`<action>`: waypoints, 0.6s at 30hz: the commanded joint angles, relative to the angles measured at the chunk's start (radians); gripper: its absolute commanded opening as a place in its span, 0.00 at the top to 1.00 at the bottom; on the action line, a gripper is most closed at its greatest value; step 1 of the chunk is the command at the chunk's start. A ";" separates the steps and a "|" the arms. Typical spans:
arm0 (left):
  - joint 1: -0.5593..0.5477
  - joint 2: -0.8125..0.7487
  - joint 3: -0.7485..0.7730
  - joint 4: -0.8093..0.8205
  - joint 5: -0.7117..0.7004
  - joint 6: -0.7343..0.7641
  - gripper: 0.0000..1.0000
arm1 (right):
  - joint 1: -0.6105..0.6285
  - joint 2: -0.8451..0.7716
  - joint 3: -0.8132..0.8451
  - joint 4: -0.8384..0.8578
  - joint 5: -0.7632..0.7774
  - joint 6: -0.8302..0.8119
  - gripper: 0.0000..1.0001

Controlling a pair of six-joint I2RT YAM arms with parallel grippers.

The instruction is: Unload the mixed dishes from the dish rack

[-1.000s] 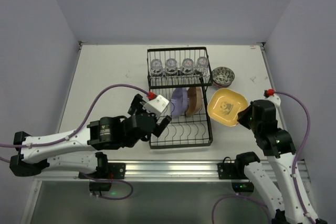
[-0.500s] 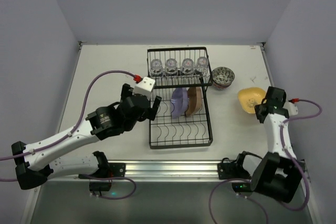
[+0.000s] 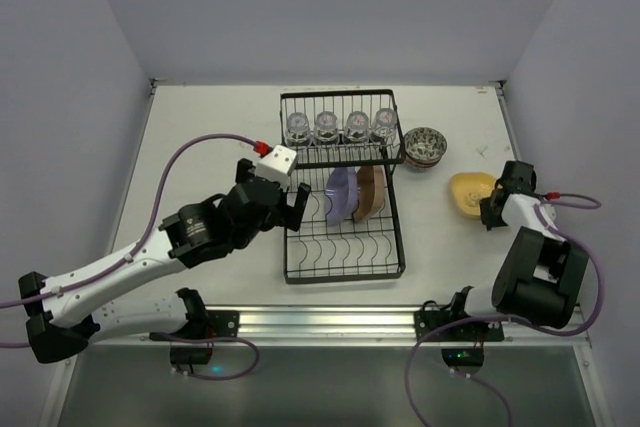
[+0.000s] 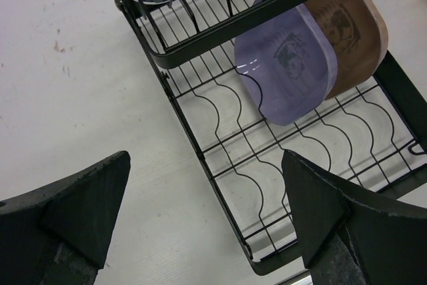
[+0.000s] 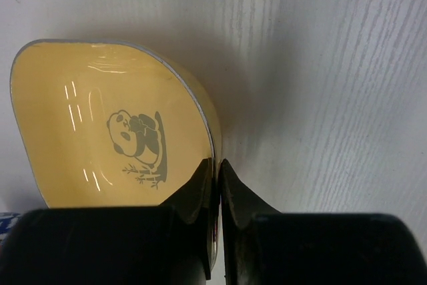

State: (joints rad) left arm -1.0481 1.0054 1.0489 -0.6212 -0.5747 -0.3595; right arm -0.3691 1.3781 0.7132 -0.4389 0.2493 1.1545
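The black wire dish rack (image 3: 345,247) stands mid-table. Several clear glass cups (image 3: 340,127) sit on its upper shelf. A purple plate (image 3: 342,194) and a tan plate (image 3: 370,192) stand on edge in the lower tray; the left wrist view shows the purple (image 4: 287,71) and the tan (image 4: 357,31). My left gripper (image 3: 298,205) is open and empty over the rack's left edge (image 4: 193,145). My right gripper (image 3: 490,209) is shut on the rim of the yellow panda plate (image 3: 470,190), low over the table right of the rack (image 5: 100,125).
Stacked patterned bowls (image 3: 426,145) sit on the table by the rack's right rear corner, just behind the yellow plate. Purple walls close in the table on the left, back and right. A metal rail runs along the near edge.
My right arm carried the yellow plate rightward and down toward the table, away from the rack. My left gripper moved only a little at the rack's left edge.
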 commanded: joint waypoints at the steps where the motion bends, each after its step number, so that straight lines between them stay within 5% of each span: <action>1: 0.005 0.022 -0.004 0.066 0.051 -0.032 0.00 | -0.007 0.024 0.057 -0.017 0.019 0.057 0.93; 7: 0.005 0.061 -0.012 0.115 0.110 -0.061 0.00 | -0.007 -0.004 0.037 -0.023 -0.005 0.068 0.58; 9: 0.005 0.070 -0.018 0.138 0.134 -0.076 0.00 | -0.007 -0.049 0.032 -0.024 -0.002 0.063 0.28; 18: 0.007 0.093 -0.147 0.388 0.246 -0.222 0.00 | -0.011 -0.448 0.101 -0.089 -0.076 -0.116 0.05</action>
State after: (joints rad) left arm -1.0473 1.0897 0.9478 -0.3981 -0.3790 -0.4896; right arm -0.3744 1.0836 0.7441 -0.5148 0.2108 1.1549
